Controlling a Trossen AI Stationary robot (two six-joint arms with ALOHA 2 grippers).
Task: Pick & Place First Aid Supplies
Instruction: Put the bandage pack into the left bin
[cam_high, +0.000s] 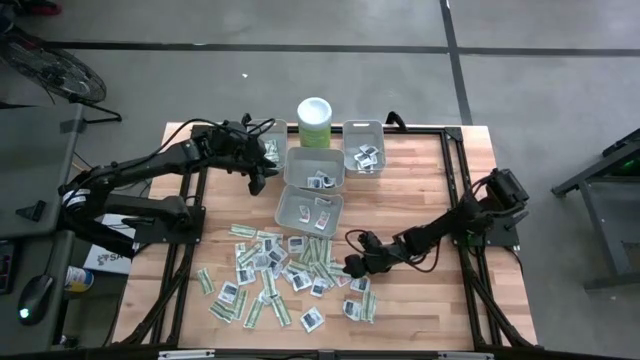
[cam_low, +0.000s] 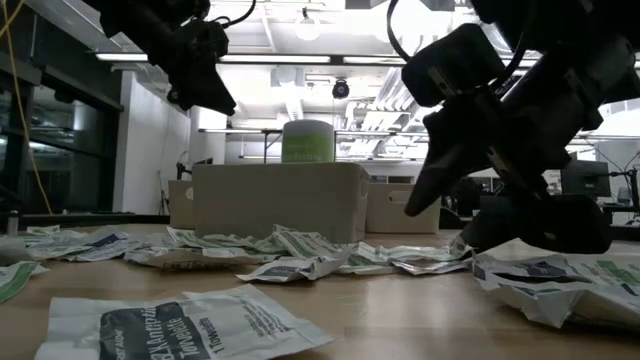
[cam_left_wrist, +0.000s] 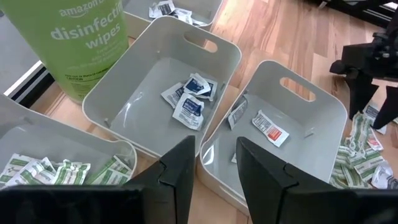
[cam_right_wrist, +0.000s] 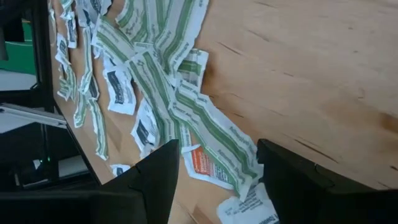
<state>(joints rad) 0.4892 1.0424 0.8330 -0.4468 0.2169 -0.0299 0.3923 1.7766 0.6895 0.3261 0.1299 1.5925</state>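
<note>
A: Our right gripper (cam_right_wrist: 214, 165) hangs with its jaws spread, nothing between them, low over the scattered pile of flat paper first aid packets (cam_high: 285, 268) on the wooden slat table (cam_high: 420, 305). Directly under the gap lies a small white packet with an orange-red label (cam_right_wrist: 204, 163), half tucked beneath a narrow green-striped strip (cam_right_wrist: 208, 127).

B: We judge the pads should straddle one packet's edge only; these thin, crinkly sheets overlap and could lift together.

A: Our left gripper (cam_left_wrist: 214, 168) hovers beyond the pile, jaws partly apart and empty, above two smooth grey plastic bins (cam_left_wrist: 292, 87) beside the pale green wipes canister (cam_left_wrist: 84, 43).

B: Those bins already hold a few packets.
</note>
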